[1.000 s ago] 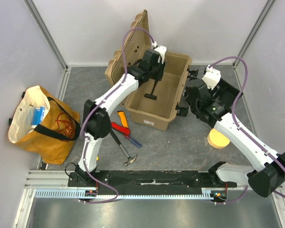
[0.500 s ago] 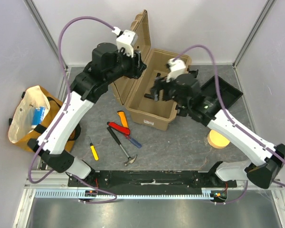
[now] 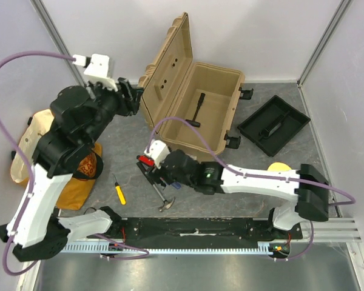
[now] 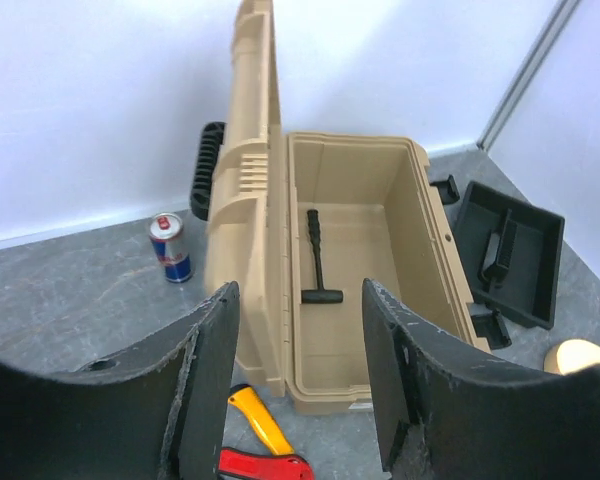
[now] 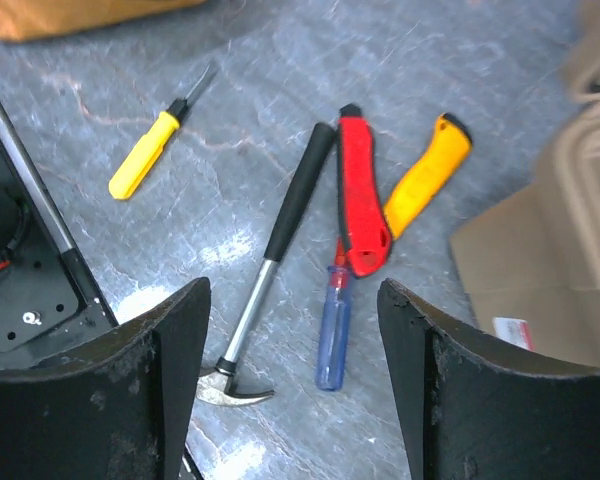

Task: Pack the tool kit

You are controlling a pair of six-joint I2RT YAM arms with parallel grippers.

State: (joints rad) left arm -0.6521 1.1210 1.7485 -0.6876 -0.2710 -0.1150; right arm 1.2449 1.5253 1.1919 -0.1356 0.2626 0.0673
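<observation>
Over hammer (image 5: pixel 285 225), right arm (image 3: pixel 255 180) stretched low, fingers (image 5: pixel 170 380) apart; left arm (image 3: pixel 42 182) raised facing toolbox (image 4: pixel 412 215), fingers (image 4: pixel 205 380) apart.

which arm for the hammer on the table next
Right: its open gripper hovers directly over the hammer, while the left gripper is up beside the toolbox, away from it.

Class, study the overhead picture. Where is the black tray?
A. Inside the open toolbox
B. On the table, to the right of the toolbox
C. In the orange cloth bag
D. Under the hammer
B: the black tray lies flat on the grey table, apart from the toolbox and off to its right side.
</observation>
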